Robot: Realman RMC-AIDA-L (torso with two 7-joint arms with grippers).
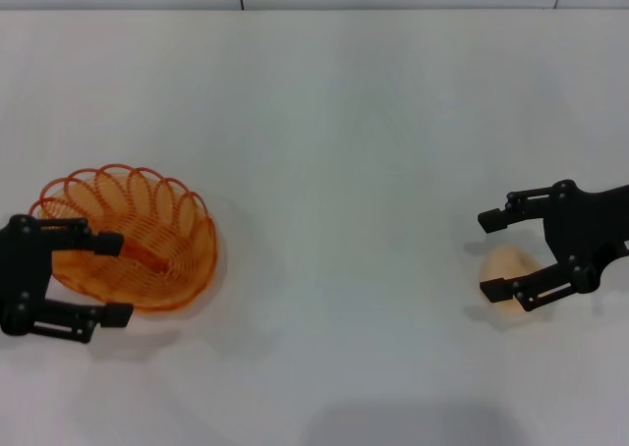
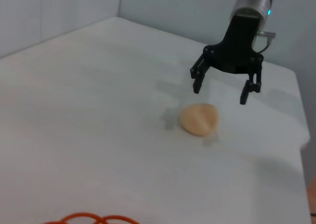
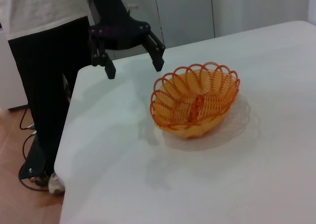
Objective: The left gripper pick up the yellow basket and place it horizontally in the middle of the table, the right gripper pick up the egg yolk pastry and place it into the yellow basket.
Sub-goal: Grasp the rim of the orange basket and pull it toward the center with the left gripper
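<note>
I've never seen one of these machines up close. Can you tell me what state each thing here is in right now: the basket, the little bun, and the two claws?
orange-yellow basket: upright on the table, empty, at the robot's left, not gripped.
egg yolk pastry: lying on the table at the right, not gripped.
left gripper: open, above the basket's near rim.
right gripper: open, above the pastry.

The oval orange-yellow wire basket with its looped, scalloped rim (image 1: 133, 238) sits upright and open-side up on the left part of the large plain white table (image 1: 334, 151). Well apart, at the right, lies the small pale beige dome-shaped pastry (image 1: 511, 274), seemingly tipped slightly on its side.
</note>
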